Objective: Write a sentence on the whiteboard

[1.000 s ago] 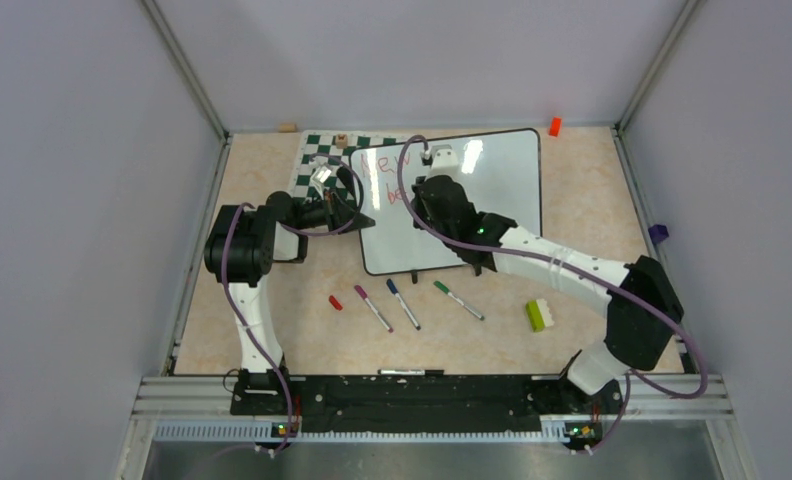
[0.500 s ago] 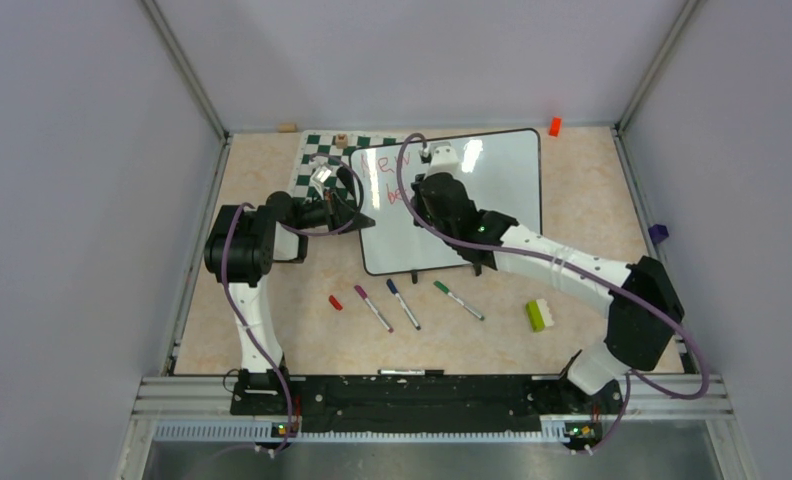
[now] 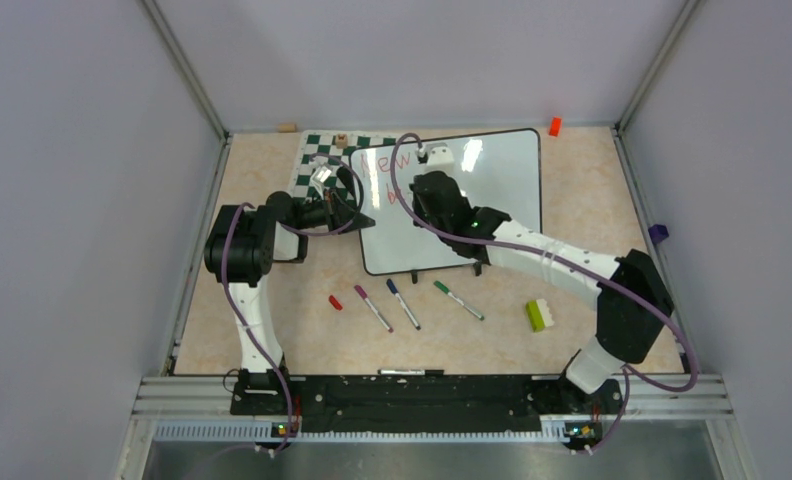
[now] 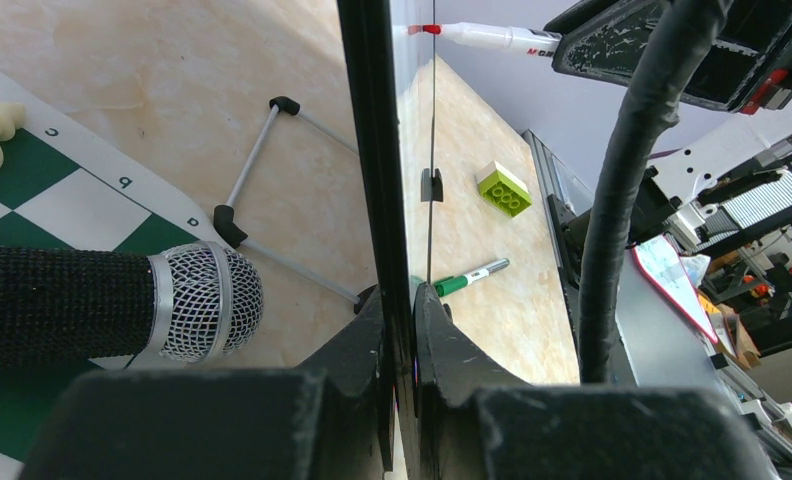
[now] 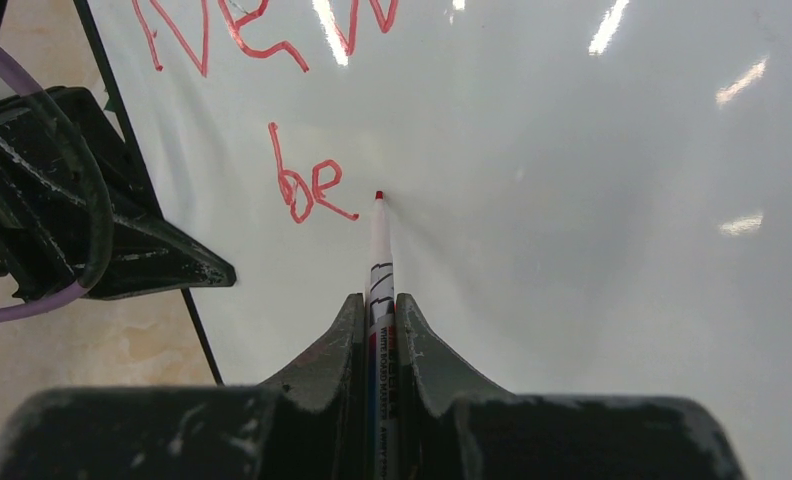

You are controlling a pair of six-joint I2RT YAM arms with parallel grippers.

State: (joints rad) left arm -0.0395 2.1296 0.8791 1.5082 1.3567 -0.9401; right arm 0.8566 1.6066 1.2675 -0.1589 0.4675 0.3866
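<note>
The whiteboard (image 3: 492,190), at the far middle of the table (image 3: 272,300), is clamped at its left edge by the closed left end effector (image 4: 400,335). That hold is best kept rigid while the sentence (image 5: 322,185) is extended with light, even pressure from the red marker (image 5: 380,250) gripped in the right end effector (image 5: 379,310). "New" and "be" are read in the right wrist view, with the tip just right of the "e"; only the edge-on left wrist view shows the tip at the glossy face.

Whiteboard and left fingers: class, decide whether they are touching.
Touching. The left wrist view shows both left fingers pressed against the whiteboard at its black edge, one on each side.
</note>
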